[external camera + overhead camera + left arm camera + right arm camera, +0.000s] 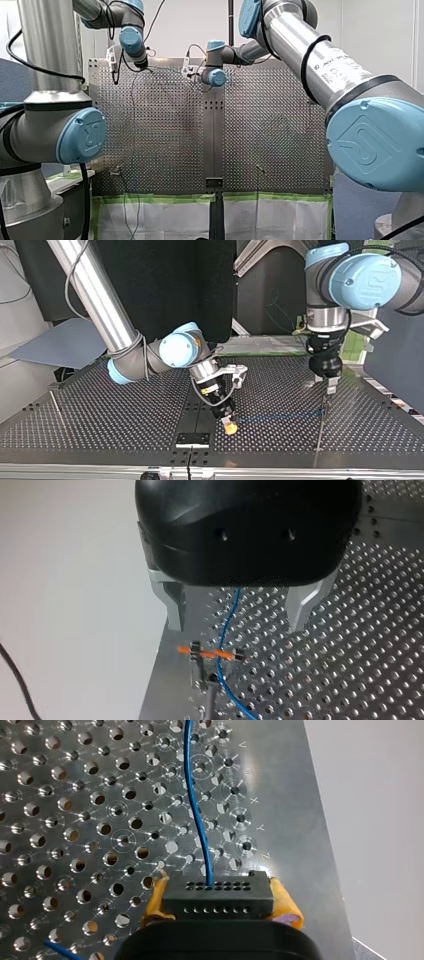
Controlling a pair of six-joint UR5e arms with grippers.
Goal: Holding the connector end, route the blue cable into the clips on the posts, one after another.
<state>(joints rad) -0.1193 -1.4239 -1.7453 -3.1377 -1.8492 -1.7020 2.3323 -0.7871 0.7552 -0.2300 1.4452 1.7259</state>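
My right end effector [218, 887] pinches the connector [218, 902]; the blue cable [227, 625] runs over the table [350, 655] into a clip [210, 655] under my spread left end effector [237, 612] (keep it taut, I'd say).

Perforated table [125, 415] — thin posts [55, 401], black plate [192, 439]

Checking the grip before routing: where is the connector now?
Right wrist view: the connector sits clamped between my right gripper's yellow pads, blue cable leading ahead from it over the table.
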